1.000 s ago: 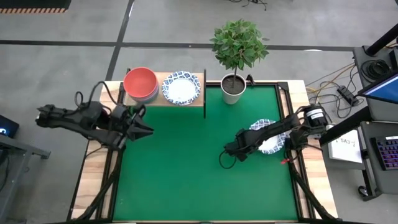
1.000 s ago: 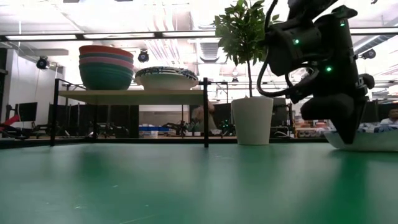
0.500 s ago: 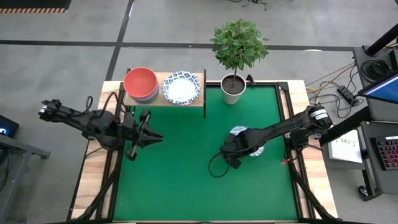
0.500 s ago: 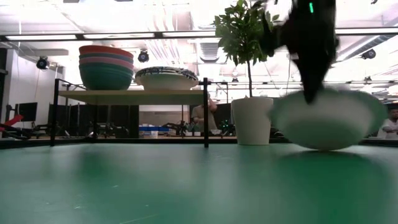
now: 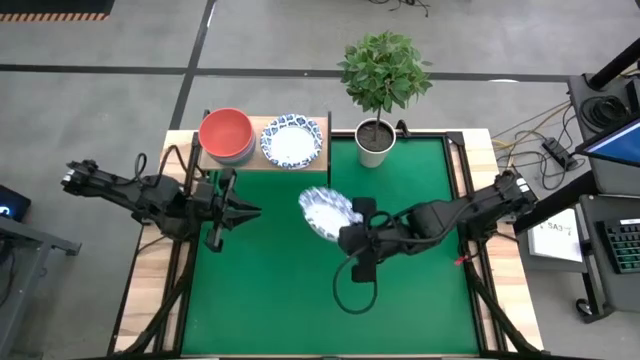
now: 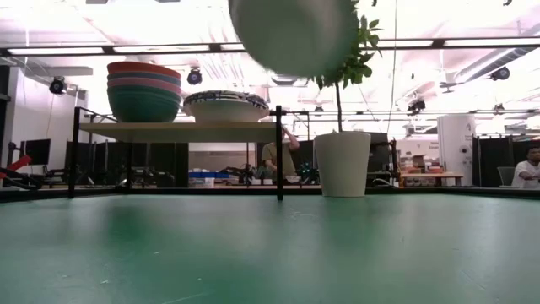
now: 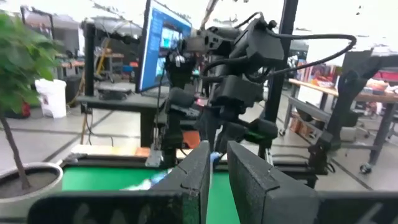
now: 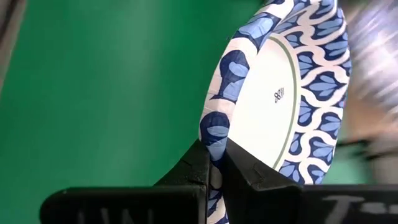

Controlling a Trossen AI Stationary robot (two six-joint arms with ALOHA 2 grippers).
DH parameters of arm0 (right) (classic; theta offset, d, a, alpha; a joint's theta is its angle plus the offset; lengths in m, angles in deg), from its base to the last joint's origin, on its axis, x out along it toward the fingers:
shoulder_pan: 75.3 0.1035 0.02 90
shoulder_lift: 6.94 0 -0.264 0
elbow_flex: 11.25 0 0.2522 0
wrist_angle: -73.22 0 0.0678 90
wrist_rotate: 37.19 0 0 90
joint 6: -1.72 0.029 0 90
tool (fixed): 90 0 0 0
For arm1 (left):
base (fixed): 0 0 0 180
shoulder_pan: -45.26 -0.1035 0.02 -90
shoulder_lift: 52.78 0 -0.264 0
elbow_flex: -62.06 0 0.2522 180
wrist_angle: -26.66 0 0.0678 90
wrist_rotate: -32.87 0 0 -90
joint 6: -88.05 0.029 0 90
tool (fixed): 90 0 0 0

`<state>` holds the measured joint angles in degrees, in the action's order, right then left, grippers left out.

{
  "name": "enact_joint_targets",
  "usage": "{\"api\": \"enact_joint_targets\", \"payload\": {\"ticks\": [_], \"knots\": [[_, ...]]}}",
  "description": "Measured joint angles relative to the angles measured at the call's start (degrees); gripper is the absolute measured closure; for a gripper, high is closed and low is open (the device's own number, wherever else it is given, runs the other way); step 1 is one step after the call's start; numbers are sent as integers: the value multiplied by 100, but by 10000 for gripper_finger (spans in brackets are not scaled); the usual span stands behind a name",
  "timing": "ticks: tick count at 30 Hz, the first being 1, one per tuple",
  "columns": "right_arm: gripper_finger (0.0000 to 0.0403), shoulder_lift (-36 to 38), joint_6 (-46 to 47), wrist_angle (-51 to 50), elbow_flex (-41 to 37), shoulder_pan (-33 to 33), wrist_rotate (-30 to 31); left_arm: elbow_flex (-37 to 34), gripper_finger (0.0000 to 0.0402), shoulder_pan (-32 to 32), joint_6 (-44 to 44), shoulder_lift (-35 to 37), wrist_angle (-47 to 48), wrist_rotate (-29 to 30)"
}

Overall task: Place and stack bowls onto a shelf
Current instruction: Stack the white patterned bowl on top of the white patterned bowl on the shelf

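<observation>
Bowls are seen in three places. A stack of plain round bowls with a red one on top (image 5: pixel 226 133) and a white bowl with a blue patterned rim (image 5: pixel 291 141) are set side by side on the small light-wood shelf on a thin black frame (image 5: pixel 325 163) at the far left of the green surface (image 5: pixel 280 300). A second white bowl with a blue patterned rim (image 5: pixel 327 212) is held tilted in the air above the middle of the surface, in front of the shelf. It is carried by the right gripper (image 5: pixel 346 238), whose jaws are closed on its rim, as is shown in the right wrist view (image 8: pixel 214 163). The right arm is stretched high and nearly straight from the right edge across the surface towards the left. In the low view the bowl's pale underside (image 6: pixel 294 34) is seen high, above shelf level. The left gripper (image 5: pixel 238 211) is held over the left edge of the surface, just in front of the shelf, with the arm extended from the left and its jaws slightly parted and empty. A leafy plant in a pale pot (image 5: pixel 376 140) is stood beside the shelf.
</observation>
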<state>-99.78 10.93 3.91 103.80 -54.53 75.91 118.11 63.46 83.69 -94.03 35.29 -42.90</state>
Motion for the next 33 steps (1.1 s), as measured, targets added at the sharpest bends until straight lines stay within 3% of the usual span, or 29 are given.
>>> {"api": "enact_joint_targets", "payload": {"ticks": [5,12,15,22,33], "knots": [[390,-2,-1830,610,224,-292,761,13,363,0,111,244,-28,22],[390,-7,-3602,1782,51,-1170,792,15,363,0,111,470,-22,22],[390,-7,-4098,2284,-73,-1604,519,0,363,0,111,495,-1,25],[390,-9,-4172,2831,-130,-2458,-681,-13,363,0,111,442,3,26],[390,-355,-4333,3145,-131,-2854,-761,-16,363,0,111,482,-21,29]]}}
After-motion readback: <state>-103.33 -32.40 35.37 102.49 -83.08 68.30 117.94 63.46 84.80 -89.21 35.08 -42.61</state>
